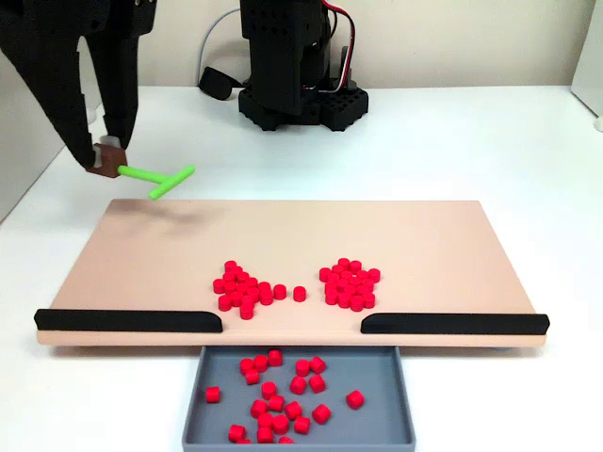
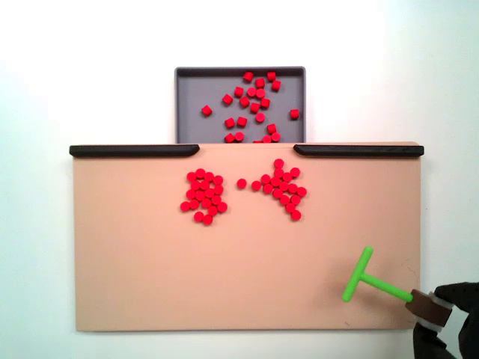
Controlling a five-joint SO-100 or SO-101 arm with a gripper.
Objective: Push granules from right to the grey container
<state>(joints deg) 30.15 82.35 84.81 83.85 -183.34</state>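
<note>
We see the small bright red plastic granules (image 1: 297, 285) lying in two loose clusters on the wide beige board (image 1: 151, 264), with a single piece between them, all close to the gap between the two black strips (image 1: 129, 321) along the board's edge. In a fixed view the clusters (image 2: 243, 191) sit just below that gap. More red pieces already lie inside the shallow rectangular grey plastic container (image 1: 400, 405), which sits against the board's edge at the gap; in a fixed view this tray (image 2: 191, 97) lies above the board.

Well apart from the granules, at a far corner of the board, we find the green T-shaped stick (image 1: 158, 177), its crossbar pointing toward the board's middle. Its stem ends in a small brown block (image 2: 428, 307), and our black fingers (image 1: 99, 155) are closed around that block, holding the stick above the board. Everything rests on a white table (image 1: 490, 141), where the arm's black base (image 1: 301, 94) stands behind the board.
</note>
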